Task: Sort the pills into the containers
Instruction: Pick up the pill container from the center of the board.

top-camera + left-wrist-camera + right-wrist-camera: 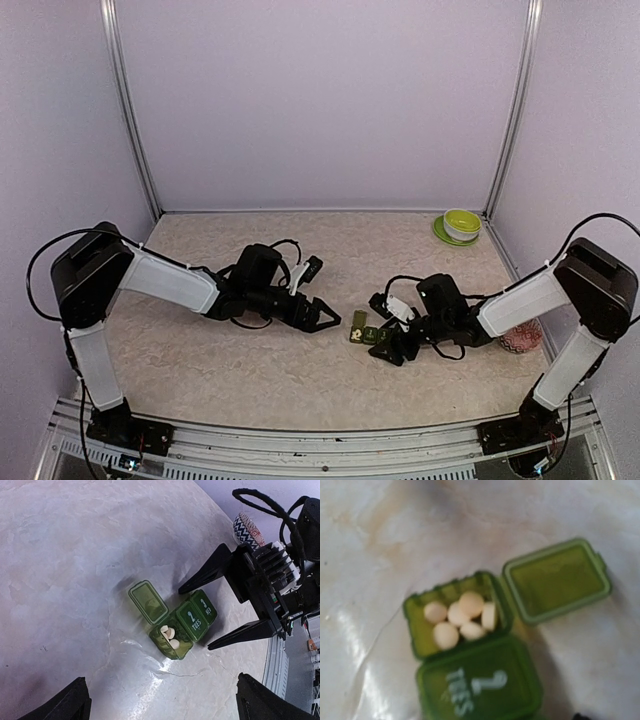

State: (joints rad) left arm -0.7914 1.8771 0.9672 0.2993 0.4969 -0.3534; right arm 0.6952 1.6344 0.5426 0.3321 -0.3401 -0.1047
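From above, my left gripper (322, 318) lay low over the tabletop (250, 385), left of centre. Its jaws were spread wide and held nothing. My right gripper (390, 346) sat just right of centre, jaws apart. The strip of dark-green containers (368, 335) lay at its fingertips, between my two grippers. A lime-green dish (461, 224) stood in the far right corner, and a patterned bowl (521, 336) sat beside my right arm by the right wall.

Through my left wrist camera, the containers lay ahead as three joined boxes. The end box was open, its lid (148, 601) thrown back flat on the table, with pale round pills (169, 634) inside. The other two, marked 2 and 3, were closed. The black fingers (212, 571) of my right gripper reached along either side of the closed end, well spread. I could not tell whether they touched it. My left fingertips showed only in the bottom corners, far apart.

My right wrist camera gave a blurred close view. Six pills lay in the open box, its lid hinged out to the right, with the closed box "2 TUES" just beside it.
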